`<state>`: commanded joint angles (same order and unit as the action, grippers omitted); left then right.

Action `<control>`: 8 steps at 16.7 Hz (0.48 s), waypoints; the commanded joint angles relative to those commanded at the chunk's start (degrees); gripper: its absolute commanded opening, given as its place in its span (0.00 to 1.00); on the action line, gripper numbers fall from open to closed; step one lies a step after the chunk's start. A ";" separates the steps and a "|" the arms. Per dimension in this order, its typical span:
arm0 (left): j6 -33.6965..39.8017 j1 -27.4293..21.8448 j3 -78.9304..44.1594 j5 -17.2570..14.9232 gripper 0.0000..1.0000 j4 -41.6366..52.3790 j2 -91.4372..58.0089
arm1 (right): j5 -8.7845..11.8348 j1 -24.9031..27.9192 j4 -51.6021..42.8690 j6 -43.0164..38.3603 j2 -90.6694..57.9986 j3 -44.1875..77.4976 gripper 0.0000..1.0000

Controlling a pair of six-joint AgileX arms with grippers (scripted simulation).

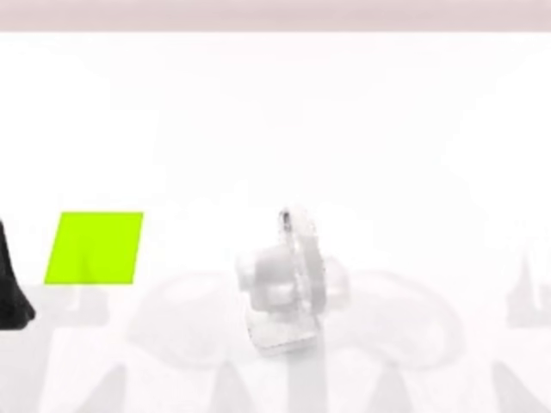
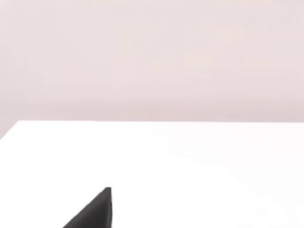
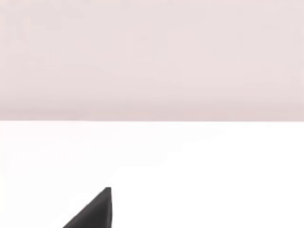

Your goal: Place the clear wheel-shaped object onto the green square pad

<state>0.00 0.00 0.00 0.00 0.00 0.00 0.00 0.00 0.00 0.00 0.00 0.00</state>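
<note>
Translucent whitish plastic, our wheel (image 1: 288, 280) lies on the white bench (image 1: 258, 129), thin spoked disc on edge against a chunky hub. It sits well right of the green pad (image 1: 95, 248). Our left gripper (image 1: 10, 288) is parked just left of the pad; whether either arm's jaws are clenched, we cannot tell.

The tabletop (image 1: 284, 120) is seen from above in the top view, looking down and slightly forward, so that a pinkish strip of background is left along the upper edge of the frame; the clear wheel-shaped object (image 1: 288, 284) is set low at the centre and the green square pad (image 1: 95, 248) at the lower left; each wrist view is taken low and near the white surface, facing across it toward a far edge at mid-frame, with a dark tool finger (image 2: 95, 211) at the lower left; only the bare tabletop is shared among the three views.
</note>
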 joint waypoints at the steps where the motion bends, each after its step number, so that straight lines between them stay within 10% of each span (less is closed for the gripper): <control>1: 0.00 0.00 0.00 0.00 1.00 0.00 0.00 | 0.00 0.00 0.00 0.00 0.00 0.00 1.00; 8: 6.46 -5.83 -12.00 -0.03 1.00 11.40 -12.47 | 0.00 0.00 0.00 0.00 0.00 0.00 1.00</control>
<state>6.46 -5.83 -12.00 -0.03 11.40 -12.47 0.00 0.00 0.00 0.00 0.00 0.00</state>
